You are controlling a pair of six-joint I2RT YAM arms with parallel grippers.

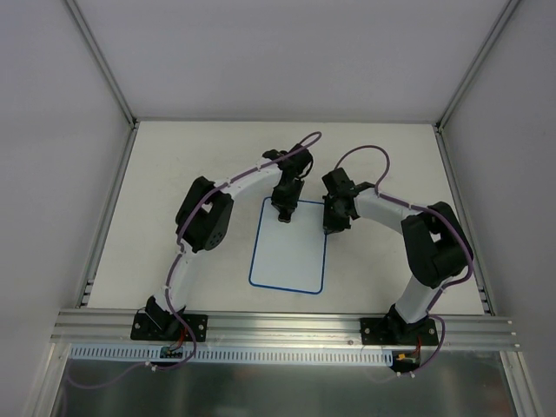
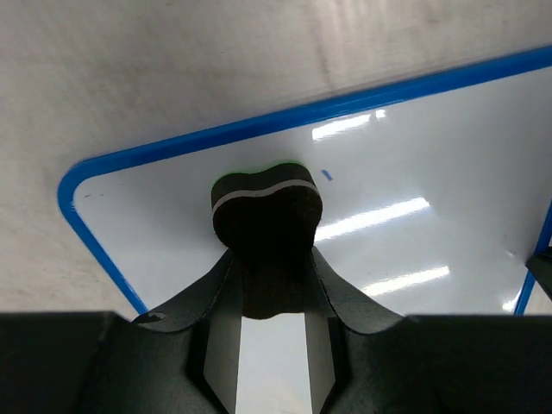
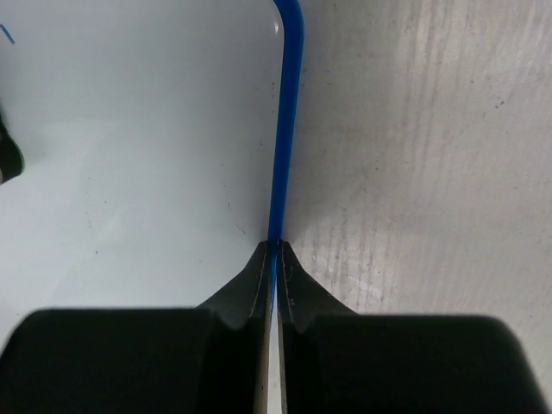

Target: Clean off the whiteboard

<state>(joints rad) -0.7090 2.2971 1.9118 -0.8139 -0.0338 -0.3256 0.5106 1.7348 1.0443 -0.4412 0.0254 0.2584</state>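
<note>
- The whiteboard (image 1: 288, 252) lies flat on the pale surface (image 1: 174, 174), between the two arms and nearer their bases than the far wall. Its long sides run away from the bases.
- The left hand (image 1: 283, 212) is over the board's far end, a little left of the middle. In its wrist view the left hand (image 2: 269, 269) is closed on a small eraser (image 2: 267, 211). This is a dark foam block with a pale stripe and a sliver of green along its far edge. One finger (image 2: 216, 293) presses each side of it.
- The eraser's tip sits low over the white face (image 2: 414, 172), just inside a rounded blue corner. It appears to touch, though contact cannot be confirmed.
- A short blue stroke (image 2: 326, 175) sits on the face just beside the eraser. The rest of the visible face looks blank apart from light reflections.
- The right hand (image 1: 334, 224) is at the board's right edge, near the far corner. In its own view the right hand (image 3: 274, 252) is pinched nearly shut on the thin blue rim, which runs straight into the slit between the fingertips.
- In that view the white face (image 3: 129, 129) lies to the left of the rim and the scuffed surface (image 3: 431, 129) to the right.
</note>
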